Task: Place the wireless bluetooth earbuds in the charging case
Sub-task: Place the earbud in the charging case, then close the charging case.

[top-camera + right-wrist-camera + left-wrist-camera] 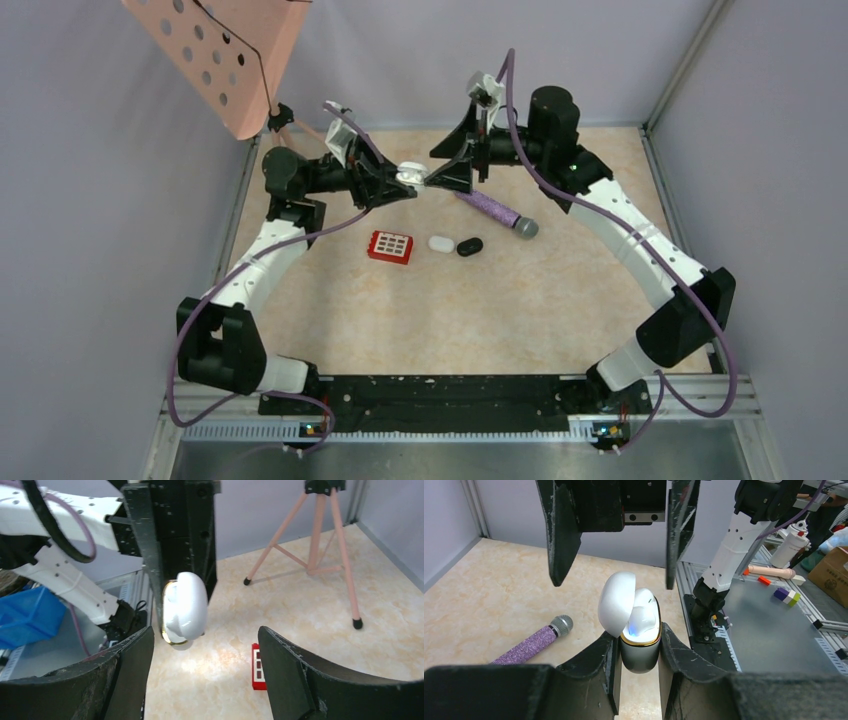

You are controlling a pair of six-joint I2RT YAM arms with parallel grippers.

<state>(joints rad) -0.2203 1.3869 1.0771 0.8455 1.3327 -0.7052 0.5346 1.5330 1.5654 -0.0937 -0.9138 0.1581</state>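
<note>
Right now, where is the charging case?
Top view, far middle: the charging case is held aloft in the left gripper, lid open, the open right gripper just right of it.

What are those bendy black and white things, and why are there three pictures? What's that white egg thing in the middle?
They are two robot arms with pinching claws. One picture looks down from above; the other two come from cameras on each wrist. The left gripper pinches an open charging case with something white inside, probably an earbud. The right gripper hangs open beside it. On the table lie a purple microphone, a red block, a white case and a black case.
</note>
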